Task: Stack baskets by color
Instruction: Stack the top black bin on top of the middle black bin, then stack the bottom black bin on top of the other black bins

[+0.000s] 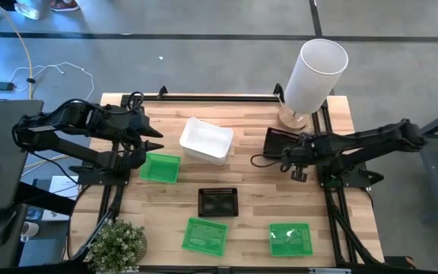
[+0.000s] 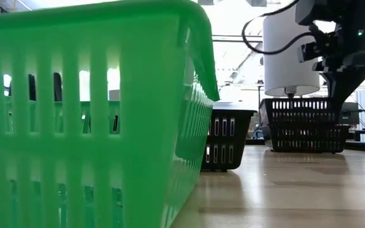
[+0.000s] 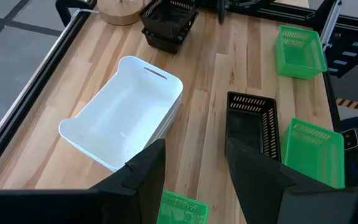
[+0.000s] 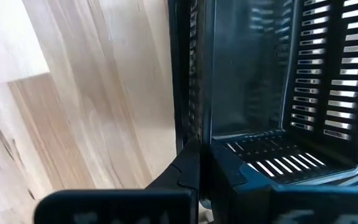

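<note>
My right gripper points down at the table's far right and is shut on a black basket. In the low view that basket stands level at table height; in the left wrist view it seems to sit in a second black one. My left gripper hangs open above the table's left side, over a green basket and beside the white baskets, which are nested. Another black basket lies mid-table. Two green baskets lie near the front edge. My right gripper pinches the black basket's side wall at its rim, one finger outside the wall and the other inside. The fingers come from above, pointing steeply down. The basket stands upright and level under them.
A tall white cylinder on a wooden base stands at the far right corner, just behind the held basket. A small potted plant sits at the front left corner. Bare wood lies between the white baskets and the right gripper.
</note>
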`<state>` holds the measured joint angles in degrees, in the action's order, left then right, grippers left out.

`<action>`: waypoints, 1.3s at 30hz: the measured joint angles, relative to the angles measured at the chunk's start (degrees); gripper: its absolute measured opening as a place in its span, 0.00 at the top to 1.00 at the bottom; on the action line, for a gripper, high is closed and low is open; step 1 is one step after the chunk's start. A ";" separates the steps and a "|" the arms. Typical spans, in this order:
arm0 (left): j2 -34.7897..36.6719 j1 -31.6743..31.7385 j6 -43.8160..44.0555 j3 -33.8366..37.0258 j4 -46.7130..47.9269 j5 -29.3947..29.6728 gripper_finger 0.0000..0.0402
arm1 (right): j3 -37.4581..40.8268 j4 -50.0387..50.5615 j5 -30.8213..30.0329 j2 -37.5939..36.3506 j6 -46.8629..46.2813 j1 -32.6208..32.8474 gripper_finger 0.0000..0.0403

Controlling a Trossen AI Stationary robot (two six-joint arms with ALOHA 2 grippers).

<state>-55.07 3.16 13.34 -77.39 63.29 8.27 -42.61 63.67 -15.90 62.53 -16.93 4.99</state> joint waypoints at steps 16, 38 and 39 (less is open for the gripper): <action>0.00 0.01 0.00 0.00 0.03 0.00 0.61 | 0.00 0.07 0.23 6.04 0.44 0.00 1.00; -1.98 0.00 0.00 -0.04 -0.48 -0.02 0.61 | -5.62 4.37 -0.17 5.76 -8.94 0.00 0.71; -2.46 0.00 0.00 -0.04 -0.63 0.00 0.61 | -6.73 4.90 -0.17 5.76 -9.92 0.00 0.71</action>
<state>-57.53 3.16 13.34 -77.43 62.65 8.27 -49.34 68.57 -16.08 68.29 -26.85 4.99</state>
